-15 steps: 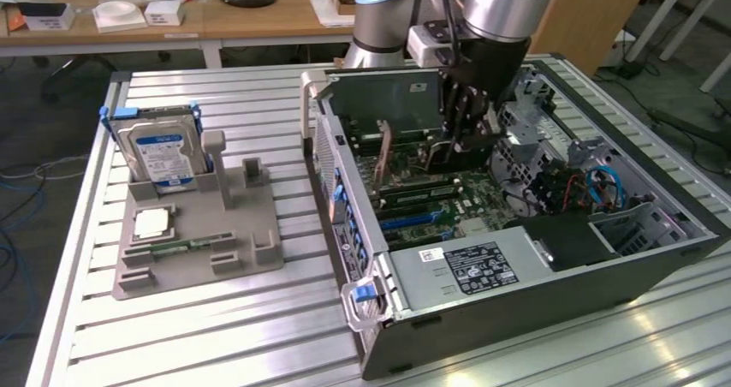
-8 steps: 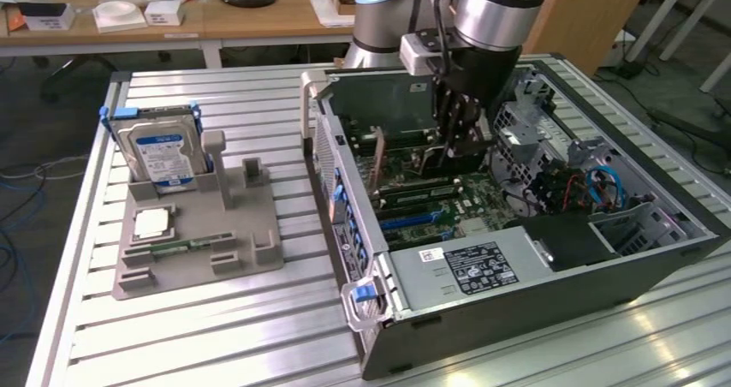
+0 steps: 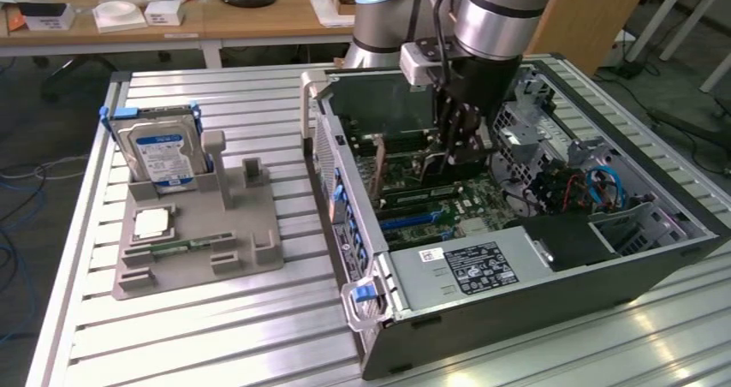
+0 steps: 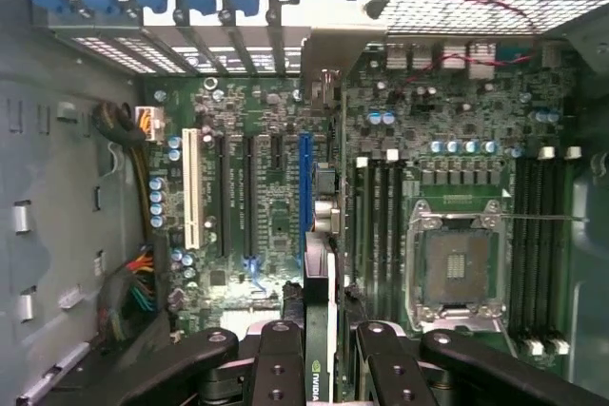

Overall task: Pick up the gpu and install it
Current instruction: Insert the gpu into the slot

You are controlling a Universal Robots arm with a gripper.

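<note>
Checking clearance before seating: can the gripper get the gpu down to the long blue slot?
Probably yes: the gripper has its jaws shut on the gpu, edge-on and roughly in line with the blue slot. Nothing lies across that slot, and the case side is open.

On bench (image 3: 228, 336): holder (image 3: 246, 250) with hard drive (image 3: 163, 151), exterior view's left; computer case (image 3: 491, 318), right. In case: card (image 4: 317, 382), apparently between fingers (image 4: 276, 368).

gpu (image 4: 317, 377): thin card, edge-on, upright (logo on black face), in line with blue slot (image 4: 304, 187).
</note>
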